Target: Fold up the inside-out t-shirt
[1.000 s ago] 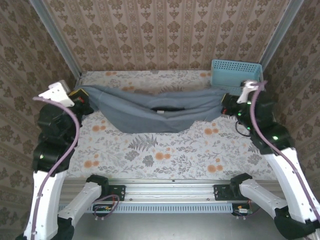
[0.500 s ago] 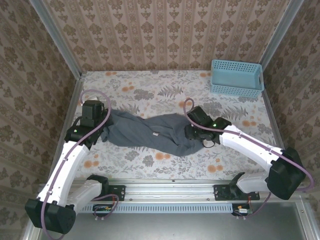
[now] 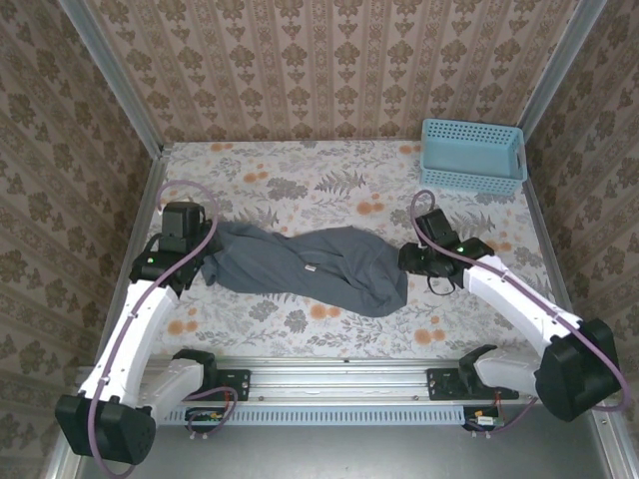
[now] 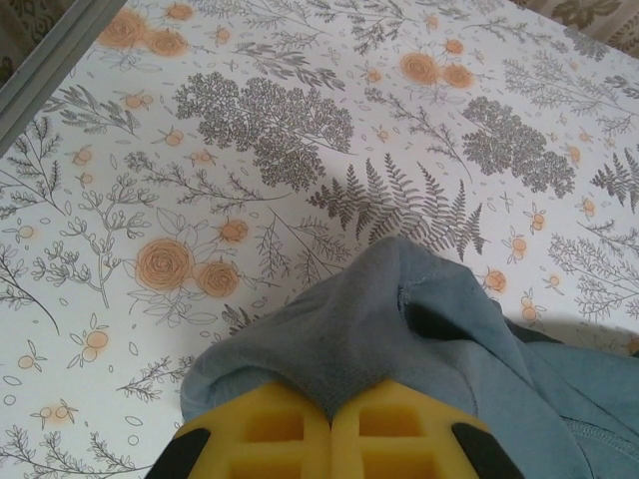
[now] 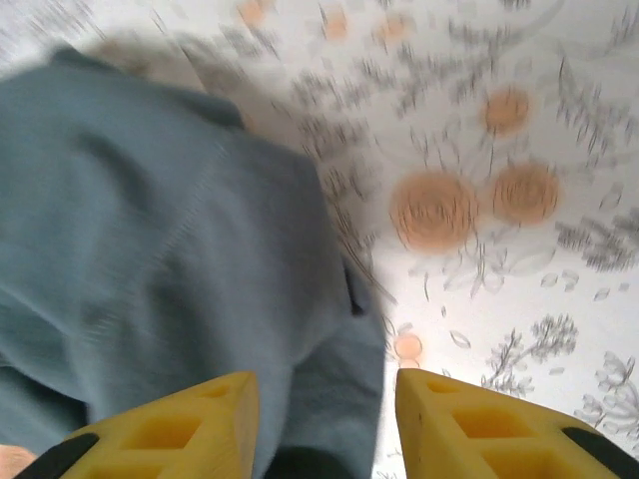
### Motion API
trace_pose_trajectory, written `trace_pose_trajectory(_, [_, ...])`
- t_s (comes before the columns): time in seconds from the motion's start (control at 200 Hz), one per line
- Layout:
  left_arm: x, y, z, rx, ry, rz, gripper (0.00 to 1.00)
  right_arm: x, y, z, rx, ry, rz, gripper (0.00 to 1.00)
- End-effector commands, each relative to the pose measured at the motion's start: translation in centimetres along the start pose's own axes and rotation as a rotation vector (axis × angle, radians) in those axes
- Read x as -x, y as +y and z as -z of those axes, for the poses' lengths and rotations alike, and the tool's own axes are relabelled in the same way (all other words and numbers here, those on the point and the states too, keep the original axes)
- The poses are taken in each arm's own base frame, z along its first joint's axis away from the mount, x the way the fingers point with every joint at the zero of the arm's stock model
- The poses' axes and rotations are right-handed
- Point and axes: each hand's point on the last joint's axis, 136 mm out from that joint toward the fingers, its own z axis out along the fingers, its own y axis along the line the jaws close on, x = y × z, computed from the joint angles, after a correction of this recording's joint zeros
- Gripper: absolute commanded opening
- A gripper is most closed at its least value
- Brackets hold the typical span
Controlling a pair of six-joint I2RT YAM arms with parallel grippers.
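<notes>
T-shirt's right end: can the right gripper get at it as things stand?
Probably yes: the right gripper hangs open over the edge of the t-shirt, with nothing between them.

— How are the arms coloured?
— White shells are seen on the left arm (image 3: 130, 334) and right arm (image 3: 524, 304), broken by black joint housings. Black bases are seen at 7 and 5 o'clock of the top view.
— And the cables and hands?
— A mauve cable (image 3: 188, 183) is run along each arm. Yellow fingers (image 4: 270, 439) with square recesses and black edges are fitted to the left hand (image 4: 329, 419) and right hand (image 5: 321, 384).
</notes>
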Motion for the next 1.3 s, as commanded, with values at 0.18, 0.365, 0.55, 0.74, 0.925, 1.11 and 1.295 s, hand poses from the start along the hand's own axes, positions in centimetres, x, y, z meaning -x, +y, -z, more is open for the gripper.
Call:
trace_pose_trajectory(0.18, [-0.3,0.3,-0.3,0.007,0.011,0.025,0.00,-4.0,0.3,-4.0,0.010,0.140,-0.032,0.42])
trace_pose_trajectory(0.365, [-0.3,0.0,-0.7,0.001,0.020,0.026,0.00,-2.3,3.4,-4.2,0.104,0.116,-0.005,0.45])
trace_pose_trajectory(0.55, [-0.2,0.0,-0.7,-0.001,0.018,0.027,0.00,-1.9,4.0,-6.1,0.074,0.145,0.012,0.51])
trace_pose_trajectory(0.74, [-0.2,0.0,-0.7,-0.003,0.021,0.024,0.00,-1.7,4.1,-7.6,0.045,0.157,0.026,0.42])
trace_pose_trajectory(0.925, [0.1,0.0,-0.4,-0.005,0.009,0.025,0.00,-0.6,2.9,-5.0,-0.017,0.079,0.051,0.40])
trace_pose_trajectory(1.11, [0.0,0.1,-0.3,-0.009,0.004,0.028,0.00,0.0,5.0,-0.8,0.074,-0.006,0.095,0.52])
trace_pose_trajectory(1.295, [-0.3,0.3,-0.4,-0.005,0.007,0.033,0.00,-2.4,7.4,-1.0,0.118,0.050,0.139,0.57])
